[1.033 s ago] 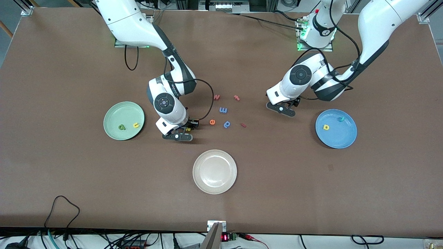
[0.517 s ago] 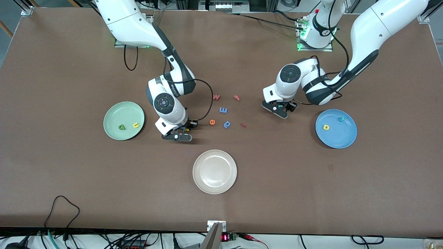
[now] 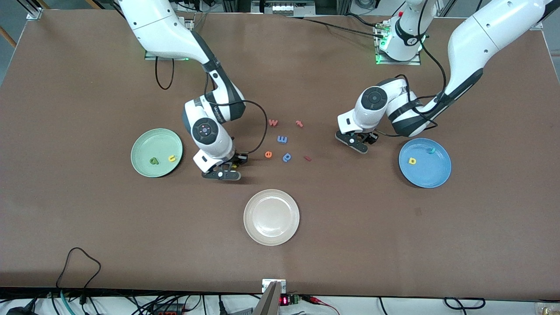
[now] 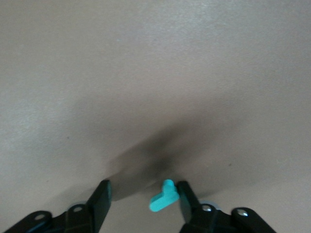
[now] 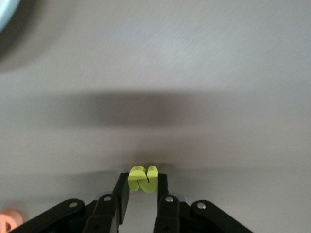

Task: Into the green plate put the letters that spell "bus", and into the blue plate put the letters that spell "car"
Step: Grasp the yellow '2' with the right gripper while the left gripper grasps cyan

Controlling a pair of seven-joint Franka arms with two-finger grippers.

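Green plate (image 3: pixel 144 142) lies toward the right arm's end of the desk (image 3: pixel 87 227), blue plate (image 3: pixel 435 173) toward the left arm's end. White plate (image 3: pixel 271 197) sits between them, nearer the camera. Loose letters (image 3: pixel 282 139) lie midway, farther back.

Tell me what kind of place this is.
Most likely a robotics lab workcell, not a home or a shop. Two arms are bolted to a bare brown table framed by aluminium rails, loose cables and electronics run along its camera-side edge, and the props are only foam letters and plastic plates such as the white plate.
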